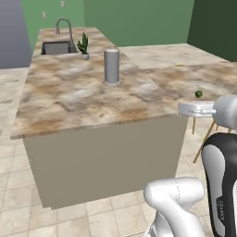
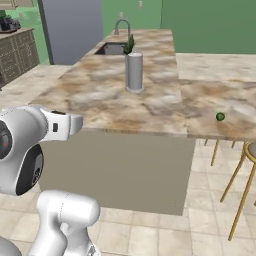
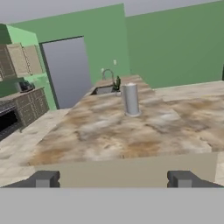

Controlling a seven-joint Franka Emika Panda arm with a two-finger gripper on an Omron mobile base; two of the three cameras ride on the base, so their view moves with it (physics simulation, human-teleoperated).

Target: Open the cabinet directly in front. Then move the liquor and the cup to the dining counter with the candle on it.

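The dining counter (image 1: 83, 92) (image 2: 100, 95) (image 3: 109, 131), a long brown-and-beige marble slab, lies just ahead of me. My gripper (image 3: 113, 180) is open with nothing between its fingertips, held at about counter height short of the near edge. My white hand (image 1: 196, 109) (image 2: 60, 125) points toward the counter. Far off at the left, a beige wall cabinet (image 3: 24, 59) with two panelled doors hangs shut; I cannot tell whether it is the task's cabinet. The liquor, the cup and the candle are out of view.
On the counter stand a tall grey cylinder (image 1: 111, 66) (image 2: 134, 72) (image 3: 130, 99), a potted plant (image 1: 84, 45), a sink with a faucet (image 1: 58, 46) and a small green ball (image 2: 220, 116). An orange-framed stool (image 2: 245, 165) stands right. A grey doorway (image 3: 68, 72) and low cabinets (image 3: 30, 109) lie left.
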